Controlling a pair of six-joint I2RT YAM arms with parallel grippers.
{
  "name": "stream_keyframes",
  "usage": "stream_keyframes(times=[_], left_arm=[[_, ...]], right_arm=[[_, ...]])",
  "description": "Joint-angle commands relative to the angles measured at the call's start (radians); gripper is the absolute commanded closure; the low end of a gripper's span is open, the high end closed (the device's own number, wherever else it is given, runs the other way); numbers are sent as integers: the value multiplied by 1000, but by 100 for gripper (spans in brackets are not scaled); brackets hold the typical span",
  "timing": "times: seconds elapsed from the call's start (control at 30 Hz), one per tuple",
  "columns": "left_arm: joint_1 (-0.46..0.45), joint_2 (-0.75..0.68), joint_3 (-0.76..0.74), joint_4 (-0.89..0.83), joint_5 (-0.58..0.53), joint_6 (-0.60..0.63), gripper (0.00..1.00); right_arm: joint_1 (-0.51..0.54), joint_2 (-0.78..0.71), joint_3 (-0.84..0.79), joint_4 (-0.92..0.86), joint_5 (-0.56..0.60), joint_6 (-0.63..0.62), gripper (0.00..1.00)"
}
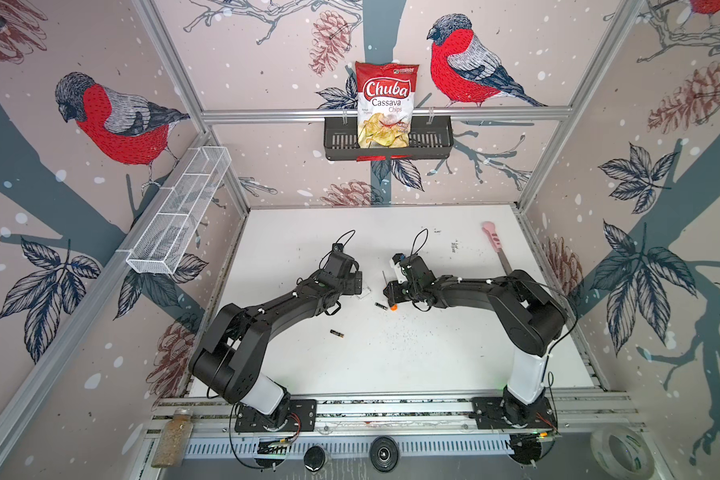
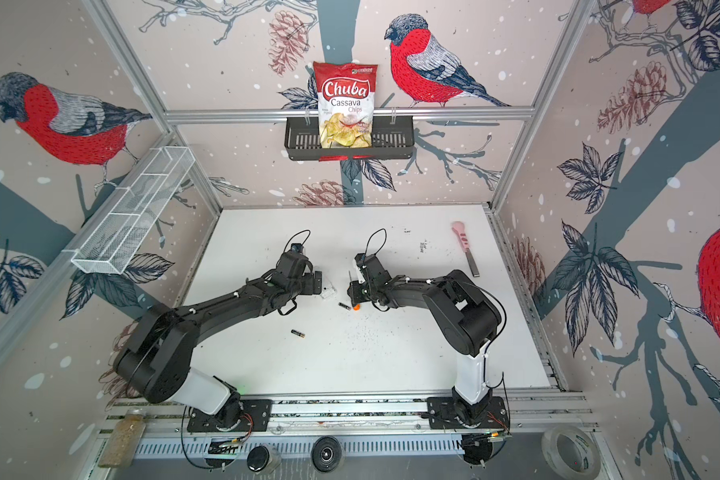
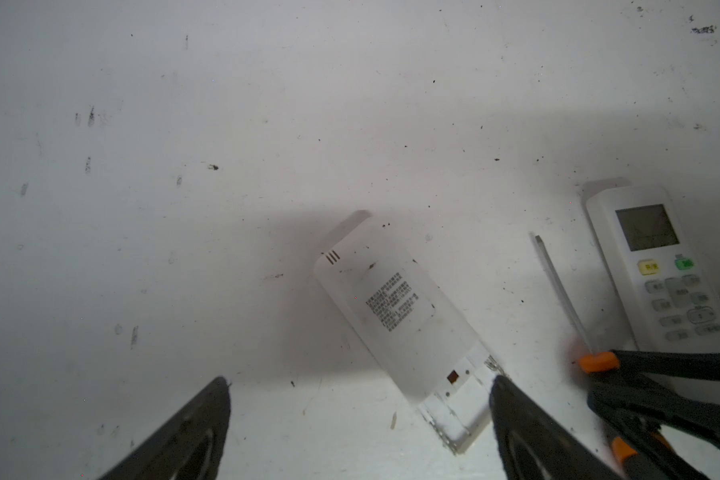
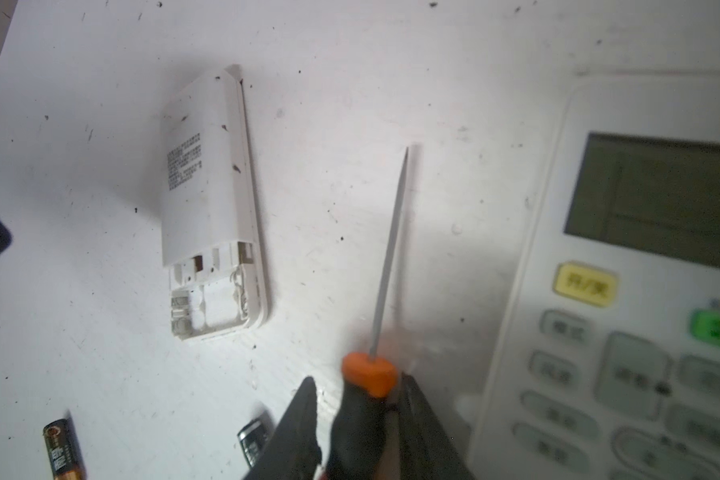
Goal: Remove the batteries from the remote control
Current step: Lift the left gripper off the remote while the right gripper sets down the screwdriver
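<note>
A white remote control [image 4: 208, 199] lies face down, its battery bay uncovered and empty at one end. A second white remote [image 4: 641, 291] lies face up beside it, display and buttons showing. Two black batteries with gold ends lie loose on the table, one [image 1: 381, 306] near my right gripper and the other [image 1: 336, 333] nearer the front. My left gripper [image 3: 360, 382] is open over the face-down remote [image 3: 400, 316], holding nothing. My right gripper [image 4: 360, 380] is open, jaws slightly apart around the black and orange screwdriver [image 4: 387, 257] handle, with a gap on one side.
A pink-handled knife [image 1: 493, 241] lies at the back right of the white table. A chips bag [image 1: 385, 104] stands in a black basket [image 1: 337, 141] on the back wall. A white wire basket [image 1: 175, 216] hangs on the left wall. A tape roll [image 1: 622, 455] sits at front right.
</note>
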Motion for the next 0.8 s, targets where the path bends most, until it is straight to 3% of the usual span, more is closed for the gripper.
stream_keyframes(times=[0.0,0.37,0.53,0.77], left_arm=[[1,-11,-4,29,0,-8,4],[2,-28,15,1,3,-3,4],[2,-33,32,-8,8,-5,4],[2,-44,39,-7,31,-6,4]], right_arm=[[5,7,5,-39,29,-12,63],[3,-56,49,-98,32,-11,52],[-14,-102,98,-194,85,-25,45],[-66,-96,178,-367,188,-53,41]])
